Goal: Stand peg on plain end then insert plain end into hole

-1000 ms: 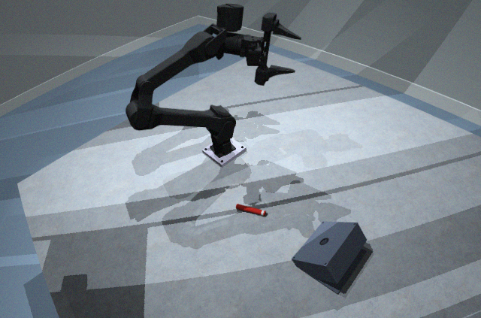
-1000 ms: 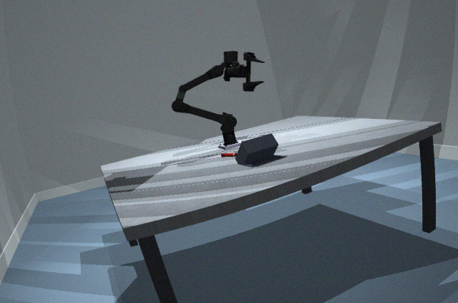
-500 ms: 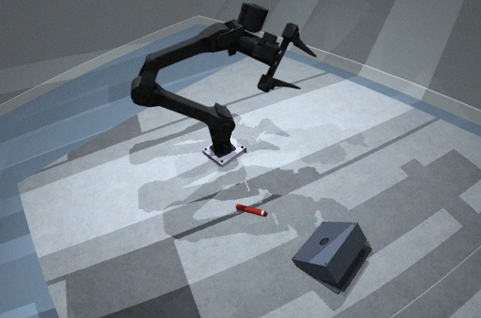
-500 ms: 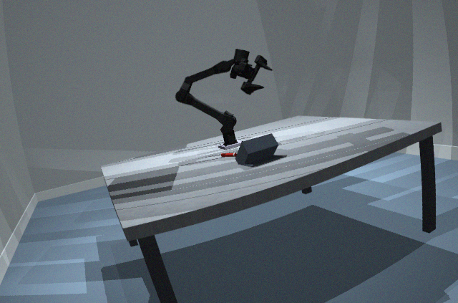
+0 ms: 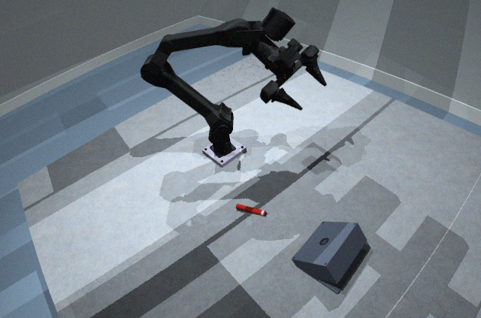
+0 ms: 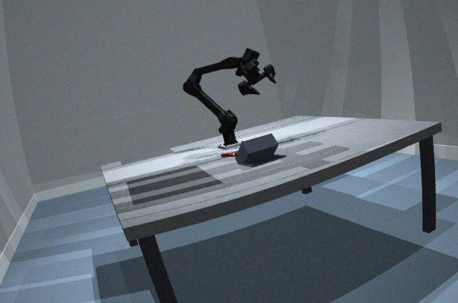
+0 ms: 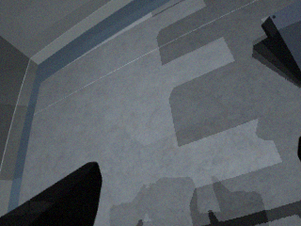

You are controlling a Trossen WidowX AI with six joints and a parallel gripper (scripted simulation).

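Tool point(image 5: 313, 97) point(image 6: 267, 88) gapes high above the table point(image 5: 128, 198) point(image 6: 207, 214), well apart from the peg point(image 5: 250, 209) point(image 6: 227, 154)

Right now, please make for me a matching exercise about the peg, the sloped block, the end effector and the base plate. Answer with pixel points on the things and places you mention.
1. red cylindrical peg with white band point(image 5: 248, 209) point(image 6: 227, 154)
2. dark grey sloped block point(image 5: 340, 255) point(image 6: 258, 150)
3. black two-fingered end effector point(image 5: 313, 97) point(image 6: 267, 88)
4. pale square base plate point(image 5: 222, 162) point(image 6: 221, 146)

A. open, in the air
B. under the arm's foot
C. lying on its side
D. has a round hole

1-C, 2-D, 3-A, 4-B
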